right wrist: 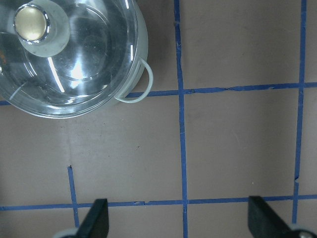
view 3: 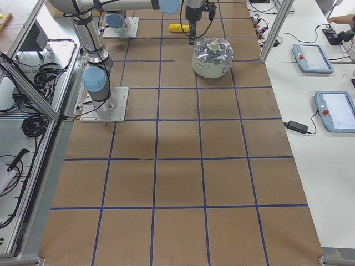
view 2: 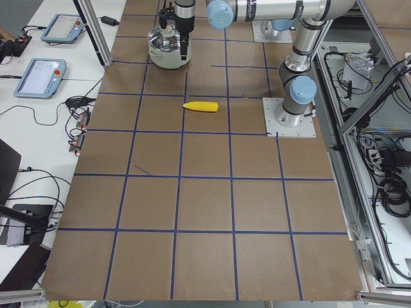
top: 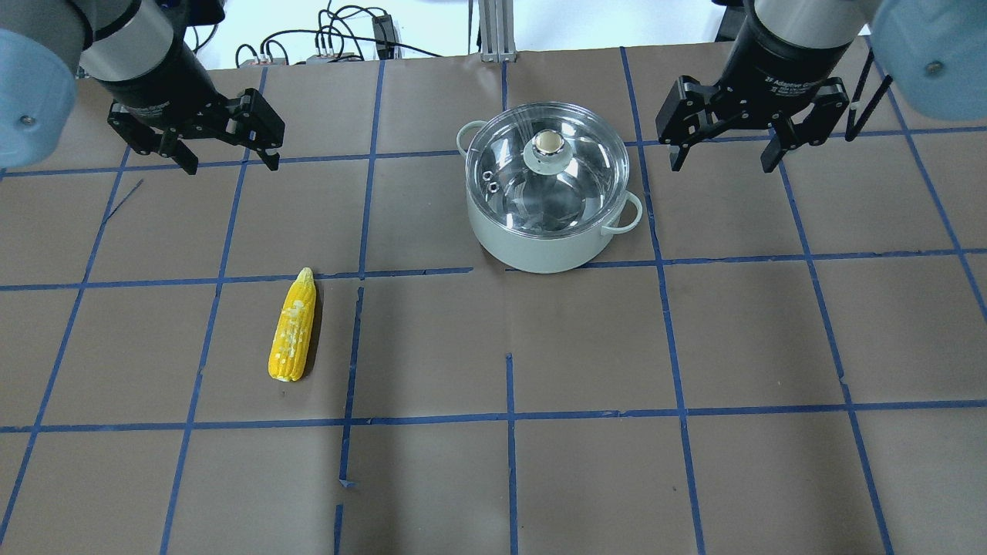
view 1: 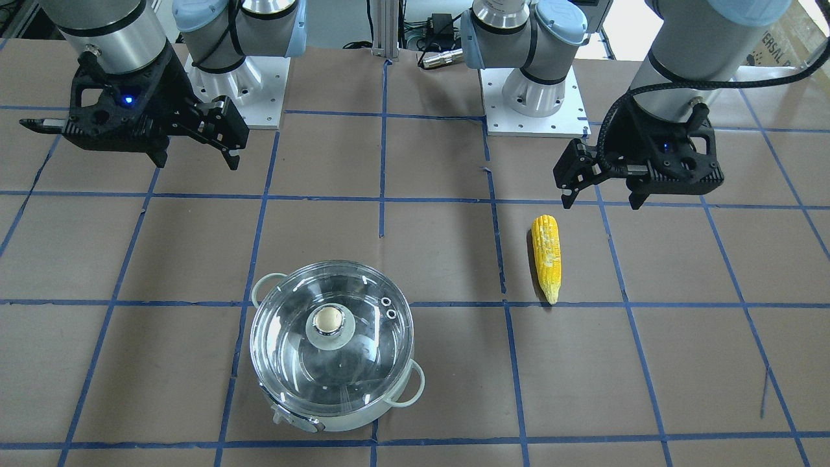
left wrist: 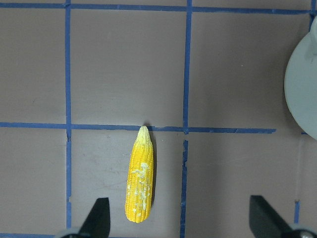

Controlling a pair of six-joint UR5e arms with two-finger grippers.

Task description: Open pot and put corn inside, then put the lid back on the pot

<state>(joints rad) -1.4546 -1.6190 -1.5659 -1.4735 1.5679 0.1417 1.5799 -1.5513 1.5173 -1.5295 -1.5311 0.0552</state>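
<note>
The pot (top: 551, 243) stands on the table with the glass lid (top: 570, 193) seated on it, the gold-topped knob (top: 548, 142) at its centre. The corn (top: 293, 327) lies flat on the table, well to the pot's left in the overhead view. My left gripper (top: 231, 163) is open and empty, raised above the table beyond the corn. The left wrist view shows the corn (left wrist: 140, 176) below, between the open fingers. My right gripper (top: 723, 163) is open and empty, raised to the right of the pot. The right wrist view shows the lid (right wrist: 74, 49) at upper left.
The table is covered in brown paper with a blue tape grid (top: 509, 416). The two arm bases (view 1: 525, 97) stand on white plates at the robot's side. Tablets and cables (view 2: 42, 74) lie on the white bench beyond the table's edge.
</note>
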